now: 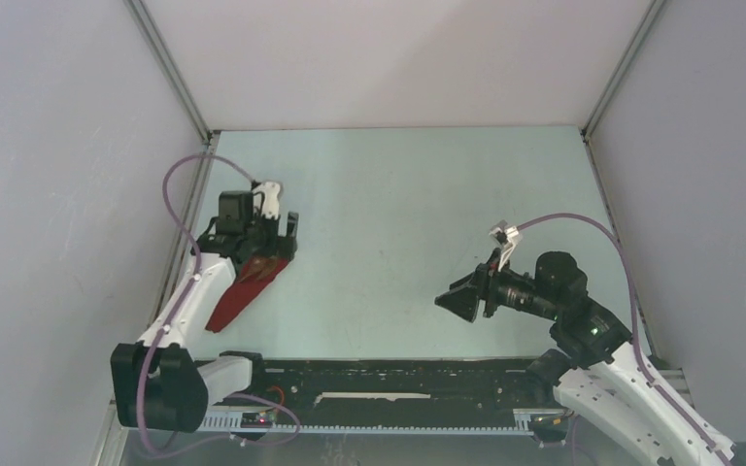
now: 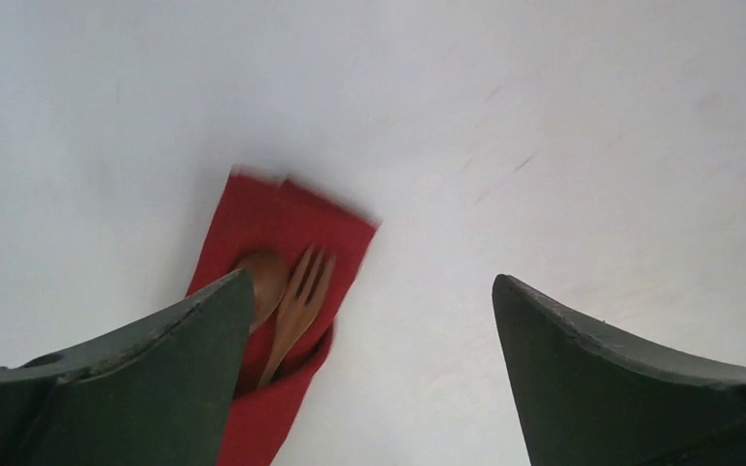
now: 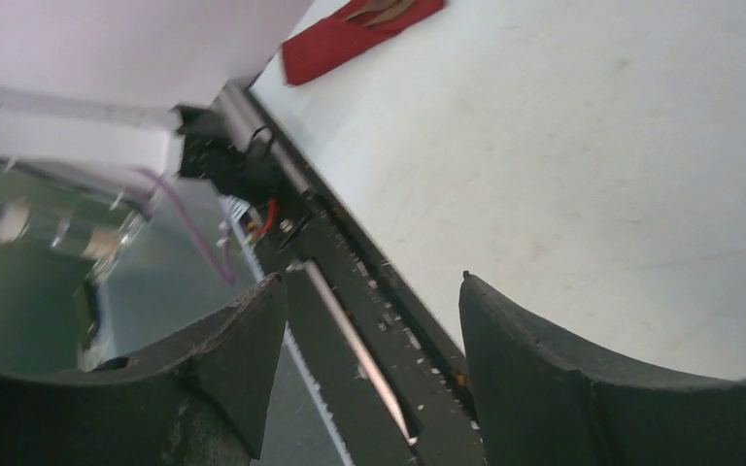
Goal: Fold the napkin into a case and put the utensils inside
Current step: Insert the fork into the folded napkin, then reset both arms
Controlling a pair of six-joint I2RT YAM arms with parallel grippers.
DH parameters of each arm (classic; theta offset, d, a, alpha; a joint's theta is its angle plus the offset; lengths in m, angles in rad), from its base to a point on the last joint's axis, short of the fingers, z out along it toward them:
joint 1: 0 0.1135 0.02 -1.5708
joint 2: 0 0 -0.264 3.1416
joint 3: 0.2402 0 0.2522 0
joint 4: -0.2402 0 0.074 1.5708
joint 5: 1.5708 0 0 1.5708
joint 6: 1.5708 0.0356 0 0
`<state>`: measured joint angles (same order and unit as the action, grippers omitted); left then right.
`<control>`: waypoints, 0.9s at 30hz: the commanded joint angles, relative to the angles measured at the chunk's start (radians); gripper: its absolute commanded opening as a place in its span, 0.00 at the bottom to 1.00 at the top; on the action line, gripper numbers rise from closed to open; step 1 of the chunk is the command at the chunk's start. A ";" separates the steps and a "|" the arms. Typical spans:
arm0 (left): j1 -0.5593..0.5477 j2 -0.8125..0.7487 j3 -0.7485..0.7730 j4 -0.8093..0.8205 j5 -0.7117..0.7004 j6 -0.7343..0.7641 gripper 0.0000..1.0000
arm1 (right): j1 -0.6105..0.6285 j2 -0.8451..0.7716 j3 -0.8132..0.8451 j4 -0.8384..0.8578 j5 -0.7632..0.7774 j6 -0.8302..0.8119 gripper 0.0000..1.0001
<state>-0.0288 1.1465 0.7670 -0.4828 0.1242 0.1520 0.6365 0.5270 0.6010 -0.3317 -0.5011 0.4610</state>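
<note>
The napkin [image 2: 282, 228] lies as a narrow dark red folded case [image 1: 243, 296] at the left of the table, and shows again in the right wrist view [image 3: 350, 44]. A brown fork [image 2: 301, 296] and spoon [image 2: 264, 277] sit in its pocket with their heads sticking out. My left gripper [image 2: 371, 282] hovers over the case's far end [image 1: 270, 248]. It is open and holds nothing, and its left finger [image 2: 155, 379] covers part of the cloth. My right gripper [image 1: 452, 301] hangs open and empty at the right, pointing left over the table's near edge [image 3: 371, 282].
A black rail [image 1: 398, 388] with cables runs along the near edge between the arm bases, and lies below the right fingers [image 3: 369, 320]. Grey walls close the left, right and back sides. A purple cable [image 1: 180, 175] loops above the left arm.
</note>
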 commanded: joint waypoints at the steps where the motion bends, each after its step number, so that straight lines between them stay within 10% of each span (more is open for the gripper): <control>1: -0.221 -0.077 0.260 0.035 -0.043 -0.203 1.00 | -0.091 0.021 0.149 -0.167 0.148 -0.082 0.75; 11: -0.609 -0.040 0.928 -0.016 -0.196 -0.196 1.00 | -0.302 0.086 0.642 -0.528 0.508 -0.254 0.99; 27: -0.611 -0.404 0.896 0.056 -0.257 -0.086 1.00 | -0.302 -0.018 0.949 -0.473 0.597 -0.376 0.99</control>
<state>-0.6353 0.7456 1.7023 -0.4255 -0.1047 0.0273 0.3401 0.4850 1.5291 -0.8009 0.1055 0.1116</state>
